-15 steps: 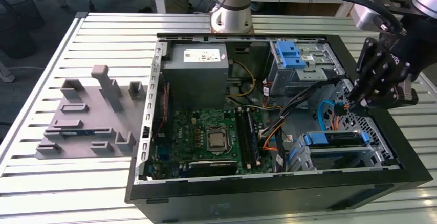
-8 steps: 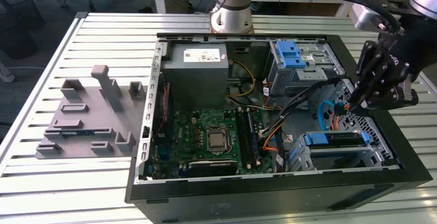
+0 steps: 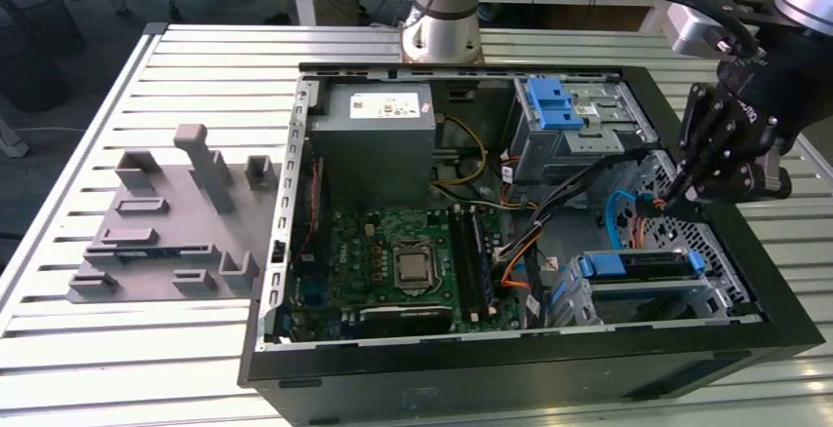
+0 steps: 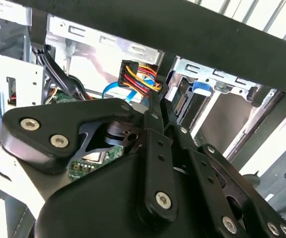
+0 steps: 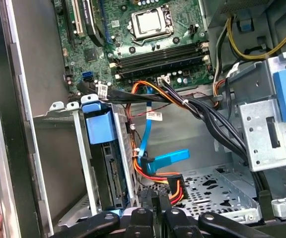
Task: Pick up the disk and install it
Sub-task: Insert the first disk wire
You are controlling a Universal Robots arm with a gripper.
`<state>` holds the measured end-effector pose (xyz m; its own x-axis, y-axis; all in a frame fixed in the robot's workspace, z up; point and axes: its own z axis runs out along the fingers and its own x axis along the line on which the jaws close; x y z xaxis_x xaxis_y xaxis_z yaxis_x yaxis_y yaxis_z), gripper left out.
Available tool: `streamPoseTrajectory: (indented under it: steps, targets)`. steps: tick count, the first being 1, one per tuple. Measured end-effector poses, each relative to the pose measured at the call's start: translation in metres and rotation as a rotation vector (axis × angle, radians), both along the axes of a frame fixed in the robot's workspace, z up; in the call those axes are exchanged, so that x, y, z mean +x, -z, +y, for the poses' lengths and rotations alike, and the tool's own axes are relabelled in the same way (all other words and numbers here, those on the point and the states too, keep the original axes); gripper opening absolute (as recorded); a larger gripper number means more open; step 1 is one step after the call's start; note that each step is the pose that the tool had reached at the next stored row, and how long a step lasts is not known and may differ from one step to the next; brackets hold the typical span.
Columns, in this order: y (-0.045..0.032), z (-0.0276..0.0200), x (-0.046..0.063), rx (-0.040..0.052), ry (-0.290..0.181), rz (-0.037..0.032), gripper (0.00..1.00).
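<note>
**Blue-bracketed disk sits in its cage as the gripper grips a power plug**

Blue plastic frames the disk [image 3: 634,264], which lies seated in the metal drive cage [image 3: 709,295] at the near corner of the open computer case [image 3: 521,368] on the exterior view's right; the first wrist view shows the disk [image 5: 108,168] edge-on in the same cage. Just above it, the black gripper [image 3: 688,193] reaches down inside the case with its fingers [image 5: 155,203] closed on a black connector [image 5: 175,184] trailing red, orange and yellow wires. A flat blue cable [image 5: 170,157] hangs beside that connector. The grey slotted stand [image 3: 170,222] rests on the slatted table [image 3: 78,349], well apart from the case. The motherboard [image 3: 404,256] lies exposed in the middle.
</note>
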<state>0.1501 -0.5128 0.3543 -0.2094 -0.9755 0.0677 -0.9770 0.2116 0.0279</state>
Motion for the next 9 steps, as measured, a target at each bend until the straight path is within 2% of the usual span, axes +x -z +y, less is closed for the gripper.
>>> streamPoseTrajectory:
  steps: [4,9]
  targets:
    - [-0.0001,-0.0011,-0.0047,-0.0001,-0.017,-0.002,0.16]
    - [0.0004,-0.0025,-0.0064,0.0002,-0.061,-0.0027,0.16]
